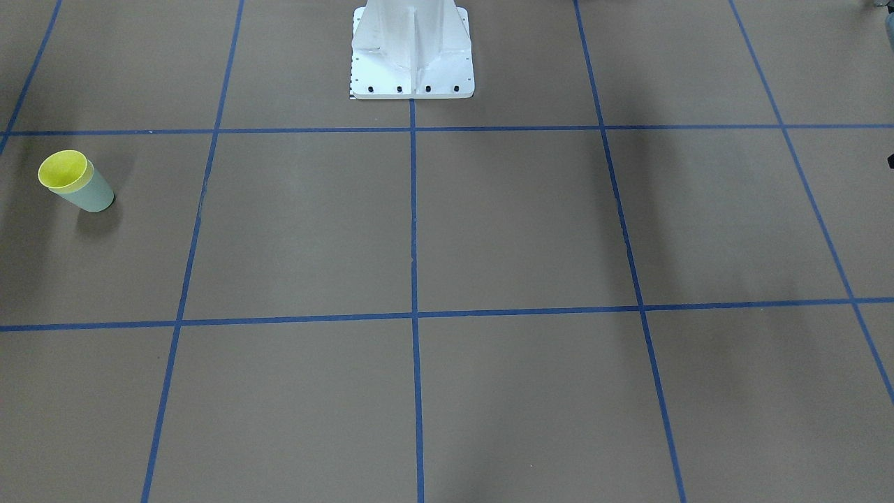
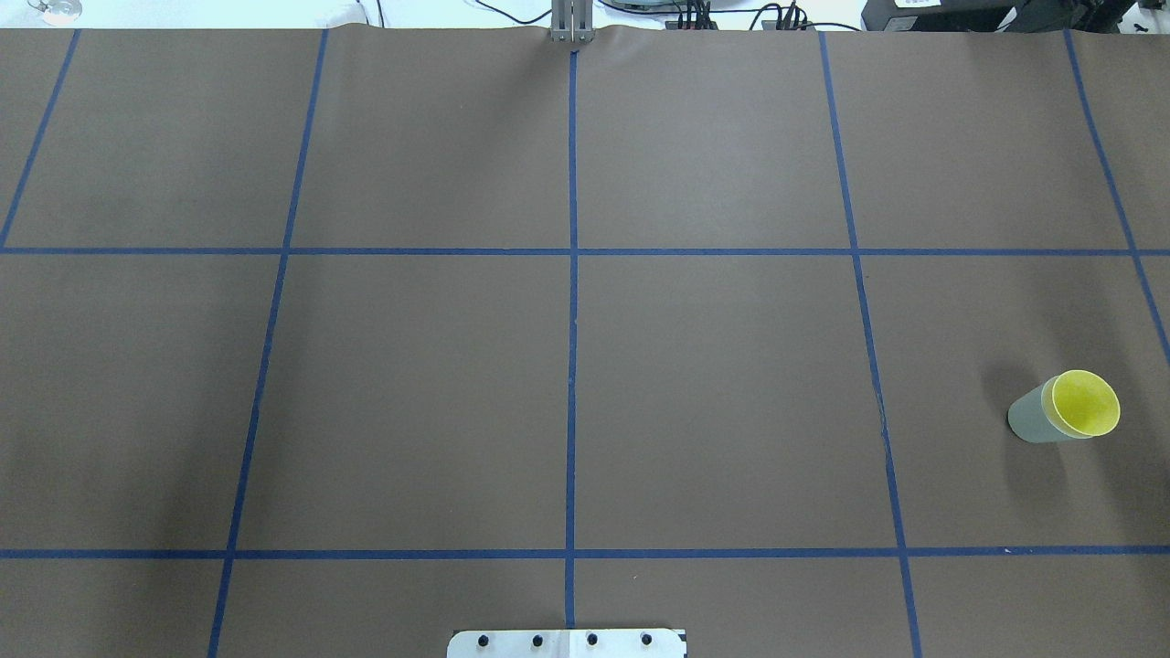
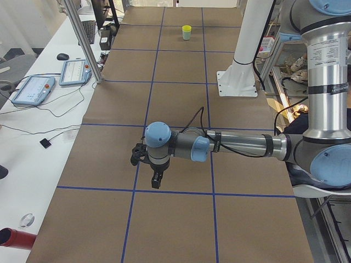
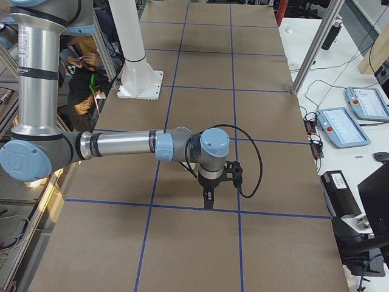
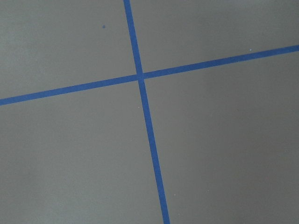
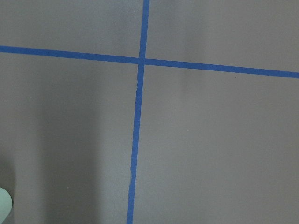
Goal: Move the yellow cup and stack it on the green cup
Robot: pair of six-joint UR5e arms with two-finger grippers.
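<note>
Plastic: found bright yellow tapered tumbler [image 2: 1085,403] nested upright inside pale sage-green tumbler [image 2: 1028,422] near right edge of tabletop [image 2: 713,366]. Could not tell state of left jaws or right jaws.

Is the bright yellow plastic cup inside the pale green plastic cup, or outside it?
Inside: the bright yellow plastic cup sits nested in the pale green plastic cup, only its rim showing above.

No text, brand, number or sign can be read in any view. The pendant screens [image 4: 340,128] show coloured panels that are too small to make out. Faint dark marks run down the upright tube [image 4: 36,67] of the near arm in the right side view, and they are too blurred to read.
</note>
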